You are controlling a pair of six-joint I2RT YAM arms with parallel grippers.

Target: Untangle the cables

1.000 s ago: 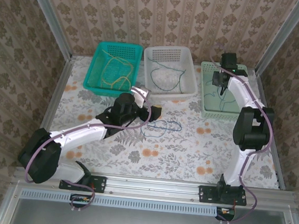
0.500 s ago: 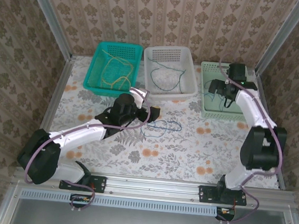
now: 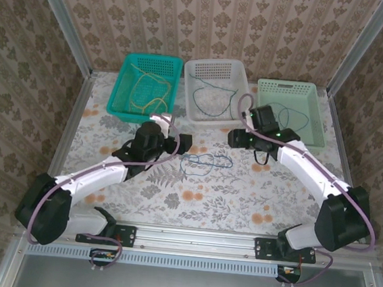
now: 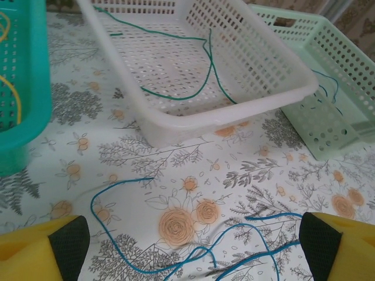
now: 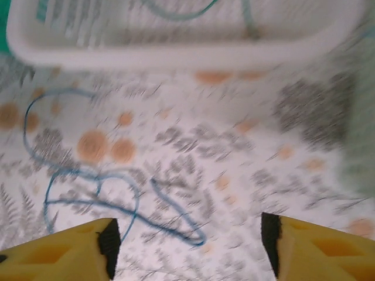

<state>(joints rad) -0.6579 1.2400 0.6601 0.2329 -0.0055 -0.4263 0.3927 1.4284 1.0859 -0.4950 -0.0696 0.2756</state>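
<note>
The cell is enclosed on three sides by patterned wallpaper walls [image 3: 210,23], with aluminium posts [image 3: 62,22] at the far corners. The tabletop [image 3: 227,194] carries a white cloth printed with grey leaves and orange flowers.

Three perforated baskets stand in a row along the far edge of the tabletop, each just beside its neighbour:
- a teal basket [image 3: 117,102] at left
- a white basket [image 3: 220,68] in the middle
- a light green basket [image 3: 293,91] at right

The blue cable [image 3: 207,161] lies loose on the tabletop, in front of the white basket and between the two claws. Its long axis runs left to right in the top view. The strand doubles back on itself in several flat, crossing loops. In the left wrist view, one end arcs off on the left side.

The yellow cable [image 3: 148,99] lies coiled inside the teal basket. The green cable [image 4: 202,88] lies inside the white basket, running from the far left corner toward the near right wall in an open U. Another blue cable [image 3: 290,118] lies in the light green basket; its course is too thin to follow.

The left claw [image 4: 193,243] hangs over the left part of the blue cable. Its fingers are spread wide with nothing between them.

The right claw [image 5: 188,243] is just behind the right end of the same cable. Its fingers are apart and hold nothing. The right wrist view is blurred.
</note>
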